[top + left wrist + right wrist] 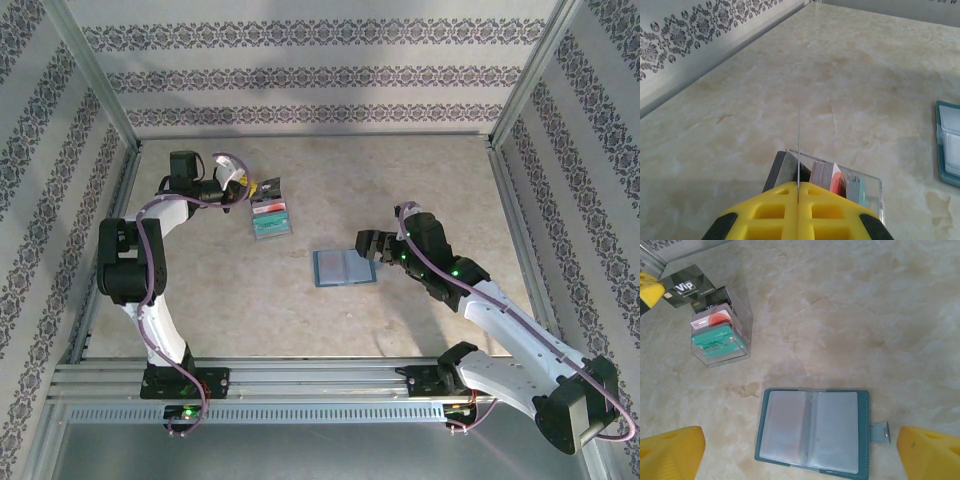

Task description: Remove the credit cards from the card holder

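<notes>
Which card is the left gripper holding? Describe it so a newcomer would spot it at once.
Find the clear box of cards on the left of the table. Above its far end the left gripper pinches a single dark card. It alone is held up in the air, grey-black with white VIP lettering, unlike the red-white stack and teal stack.

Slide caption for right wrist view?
Teal folding card holder lies open on the beige marbled table, near a clear plastic box of cards.
</notes>
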Robot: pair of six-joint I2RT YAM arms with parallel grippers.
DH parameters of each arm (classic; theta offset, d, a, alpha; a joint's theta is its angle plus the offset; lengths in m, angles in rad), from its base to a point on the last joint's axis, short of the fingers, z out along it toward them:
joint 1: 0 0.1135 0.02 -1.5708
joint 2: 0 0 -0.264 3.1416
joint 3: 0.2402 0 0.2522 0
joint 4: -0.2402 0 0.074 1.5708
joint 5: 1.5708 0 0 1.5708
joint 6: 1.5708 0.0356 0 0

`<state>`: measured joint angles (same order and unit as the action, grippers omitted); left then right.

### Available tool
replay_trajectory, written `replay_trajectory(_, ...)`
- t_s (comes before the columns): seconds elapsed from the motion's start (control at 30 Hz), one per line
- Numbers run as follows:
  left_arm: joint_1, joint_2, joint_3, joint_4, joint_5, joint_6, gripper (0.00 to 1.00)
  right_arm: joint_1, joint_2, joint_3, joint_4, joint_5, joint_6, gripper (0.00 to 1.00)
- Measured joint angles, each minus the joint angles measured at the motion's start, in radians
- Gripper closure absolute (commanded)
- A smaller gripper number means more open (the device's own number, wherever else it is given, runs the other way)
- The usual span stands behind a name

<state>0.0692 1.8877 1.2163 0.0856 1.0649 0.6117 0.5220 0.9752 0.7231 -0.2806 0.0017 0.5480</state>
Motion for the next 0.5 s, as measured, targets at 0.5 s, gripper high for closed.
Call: replay_trajectory(0.5, 0.010, 0.062, 0.088, -0.141, 0.031, 0.146, 1.00, 0.000, 0.000, 0.000, 0.000, 0.011, 0.000, 0.02)
